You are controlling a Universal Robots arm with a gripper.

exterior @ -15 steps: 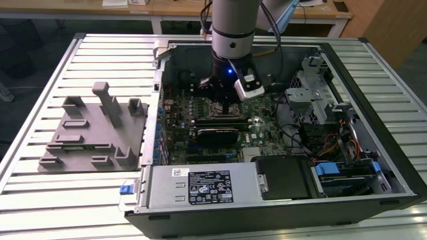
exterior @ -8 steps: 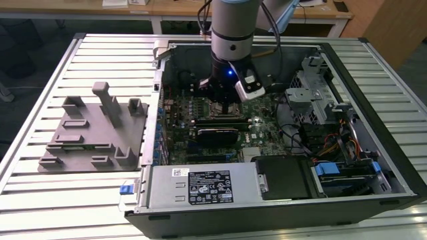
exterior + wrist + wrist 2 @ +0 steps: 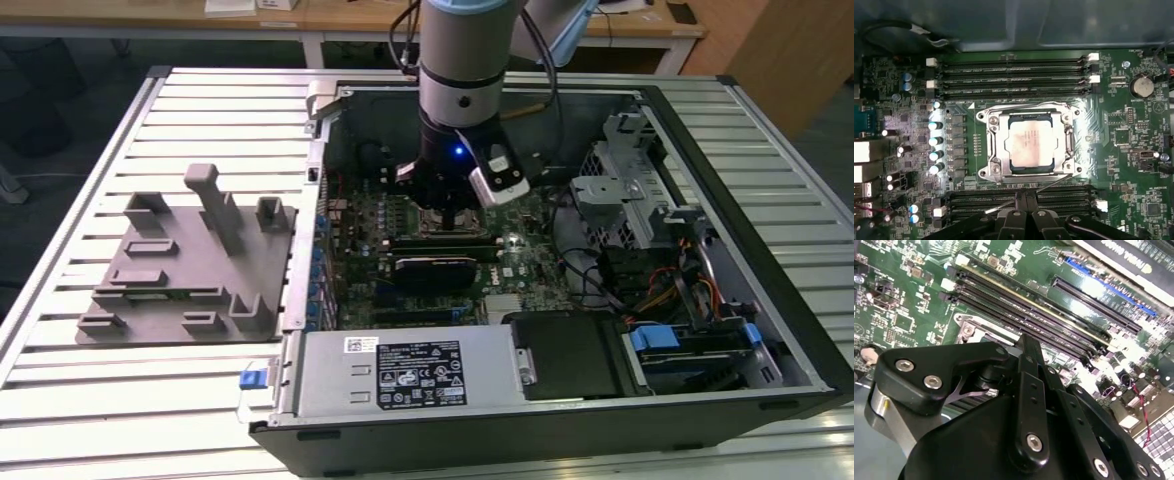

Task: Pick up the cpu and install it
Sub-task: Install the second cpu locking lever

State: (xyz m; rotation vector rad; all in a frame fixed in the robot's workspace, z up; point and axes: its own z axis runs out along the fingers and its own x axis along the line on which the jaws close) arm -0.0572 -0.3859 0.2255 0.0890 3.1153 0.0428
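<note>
holder block (image 3: 187, 262) in grey plastic sits on the slatted table (image 3: 80, 200) at the exterior view's left, its upright posts bare, well apart from the arm. moving right, you reach the open computer case (image 3: 747, 200) with its green motherboard (image 3: 514, 265) lying flat inside. your gripper (image 3: 451, 205) hangs low over the board's upper middle, just above the socket area. in the first wrist view you see the cpu (image 3: 1027, 144) seated flat inside the socket frame (image 3: 1026, 142), silver top up, metal rim around it, with memory slots (image 3: 1014, 75) on two sides of the socket. the gripper's black fingers (image 3: 1026, 215) sit pressed together with no gap and nothing between them, apart from the cpu. in the second wrist view the gripper linkage (image 3: 1029, 405) hovers over the memory slots. further right in the exterior view you find the drive cage (image 3: 634, 180) and loose cables (image 3: 654, 290).
</note>
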